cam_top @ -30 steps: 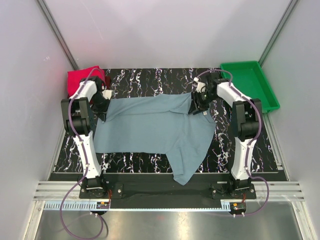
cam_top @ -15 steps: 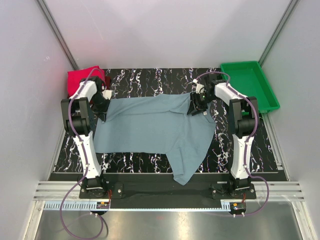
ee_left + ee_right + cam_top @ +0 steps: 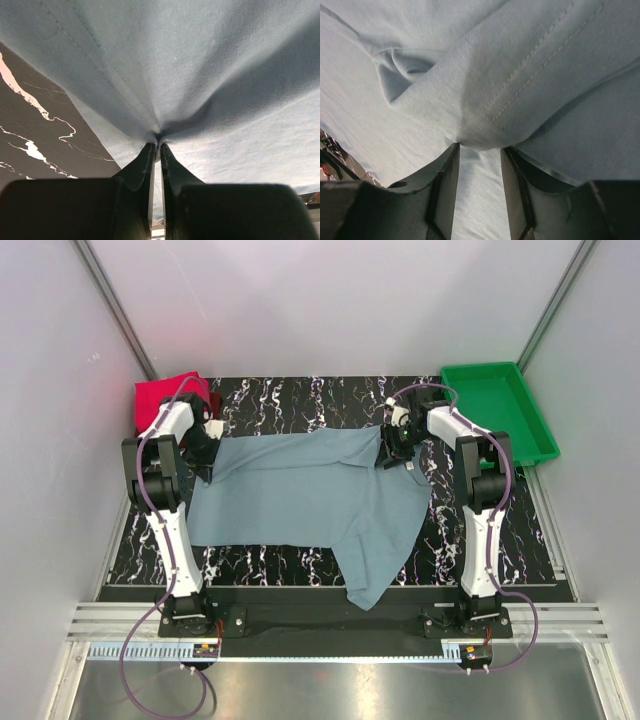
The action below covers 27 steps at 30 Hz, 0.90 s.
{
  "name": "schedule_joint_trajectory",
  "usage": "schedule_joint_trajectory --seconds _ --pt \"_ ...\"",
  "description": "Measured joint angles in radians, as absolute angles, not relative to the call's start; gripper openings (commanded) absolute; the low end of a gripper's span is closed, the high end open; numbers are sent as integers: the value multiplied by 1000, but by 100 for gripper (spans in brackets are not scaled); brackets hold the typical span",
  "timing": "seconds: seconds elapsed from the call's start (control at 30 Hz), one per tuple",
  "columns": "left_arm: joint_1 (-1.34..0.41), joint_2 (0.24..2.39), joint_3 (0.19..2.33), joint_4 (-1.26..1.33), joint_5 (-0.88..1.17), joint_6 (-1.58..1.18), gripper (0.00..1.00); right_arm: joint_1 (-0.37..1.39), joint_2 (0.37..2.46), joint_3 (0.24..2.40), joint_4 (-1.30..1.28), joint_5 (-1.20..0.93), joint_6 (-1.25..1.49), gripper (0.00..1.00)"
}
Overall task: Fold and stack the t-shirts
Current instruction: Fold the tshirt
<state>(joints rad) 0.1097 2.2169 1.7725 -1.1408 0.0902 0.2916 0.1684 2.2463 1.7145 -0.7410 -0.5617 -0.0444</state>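
Left end effector [image 3: 155, 150] pinching grey-blue shirt [image 3: 310, 490] edge

Grey-blue t-shirt [image 3: 310, 495] (red shirt [image 3: 165, 395]), marbled black table [image 3: 300, 400].

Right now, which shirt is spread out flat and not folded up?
The grey-blue shirt, spread wide across the middle of the table. The red shirt is bunched small in the far left corner.

You've got a matt woven grey-blue cloth t-shirt [image 3: 310, 495], glossy black marbled table [image 3: 300, 400], shiny green plastic tray [image 3: 525, 415].
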Motion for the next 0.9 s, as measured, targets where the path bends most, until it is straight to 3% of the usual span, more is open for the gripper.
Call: schedule_joint_trajectory --seconds 0.43,0.63,0.9 --pt "92 2215 1772 -1138 73 292 9 168 2259 1715 -696 -571 -26 0" --pt "89 2215 1772 -1138 70 292 9 168 2237 1694 -699 -571 -37 0" --pt "89 2215 1774 -1135 73 291 9 169 2030 1609 -729 -606 -37 0"
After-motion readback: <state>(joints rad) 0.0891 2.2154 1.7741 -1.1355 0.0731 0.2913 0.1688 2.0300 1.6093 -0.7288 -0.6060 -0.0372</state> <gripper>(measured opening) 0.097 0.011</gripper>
